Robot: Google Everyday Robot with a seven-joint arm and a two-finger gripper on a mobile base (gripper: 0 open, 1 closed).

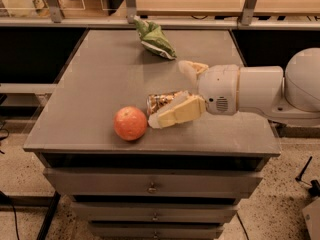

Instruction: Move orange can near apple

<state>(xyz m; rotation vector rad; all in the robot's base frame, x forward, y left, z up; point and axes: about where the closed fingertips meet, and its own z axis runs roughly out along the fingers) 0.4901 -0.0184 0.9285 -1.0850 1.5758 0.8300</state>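
Observation:
The orange can (pixel 161 102) lies on its side on the grey table (pixel 100 79), just right of the apple (pixel 130 123) and a small gap from it. The apple is round and orange-red and sits near the table's front edge. My gripper (pixel 167 95) reaches in from the right and is open. Its near finger (pixel 176 113) lies in front of the can and hides the can's lower right part. Its far finger (pixel 190 68) stands well behind the can and apart from it.
A green and white snack bag (pixel 154 38) lies at the back of the table. The table's front edge (pixel 150 151) runs just below the apple, with drawers (pixel 150 184) under it. The white arm (pixel 260 91) spans the table's right side.

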